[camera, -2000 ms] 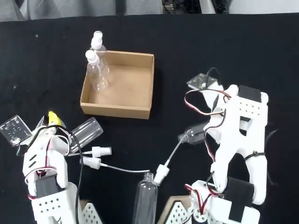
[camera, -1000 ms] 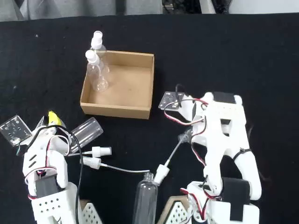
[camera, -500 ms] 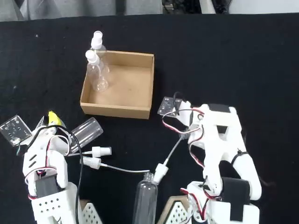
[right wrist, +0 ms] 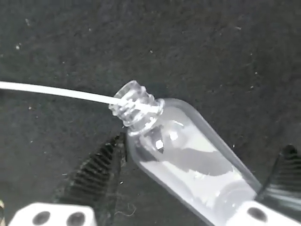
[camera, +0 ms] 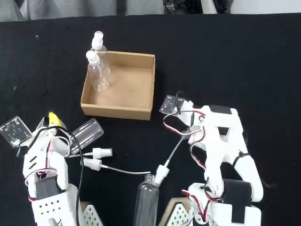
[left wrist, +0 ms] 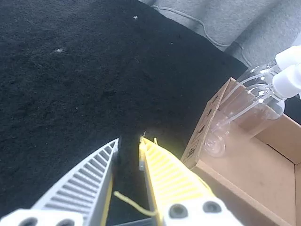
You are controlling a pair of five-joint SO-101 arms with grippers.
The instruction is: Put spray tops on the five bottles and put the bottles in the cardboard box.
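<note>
**Right gripper arrives astride the lying bottle**

Right gripper (right wrist: 203, 147) has swung in from the right side of the table. It now sits low over the uncapped bottle (right wrist: 197, 157) lying right of centre, just near of the cardboard box (camera: 117, 112). Its jaws are spread wide, one by the bottle's shoulder and the other close against the far side of the body, so nothing is gripped yet. A thin dip tube (right wrist: 56, 92) already pokes into the bottle's neck. Its spray top (camera: 162, 172) lies back toward the near edge, not seated. The arm looks placed to grasp this bottle, so capping it seems the step in hand.

Left gripper (left wrist: 129, 140) rests at the near left with its fingers a little apart and nothing between them. Nothing on that side has moved. Another open bottle (camera: 87, 132) and two loose spray tops (camera: 101, 153) lie just beside that arm.

Two capped bottles (camera: 97, 70) lean in the far left corner of the box, so three bottles remain, including a lying bottle (camera: 146, 200) at the near edge.

Room is tight on the near side, where the spray top lies almost against the near-edge bottle's neck. Dragging the tube could shift that bottle. The black table to the far right lies open, and the box's right wall stands between the gripper and the inside of the box.
</note>
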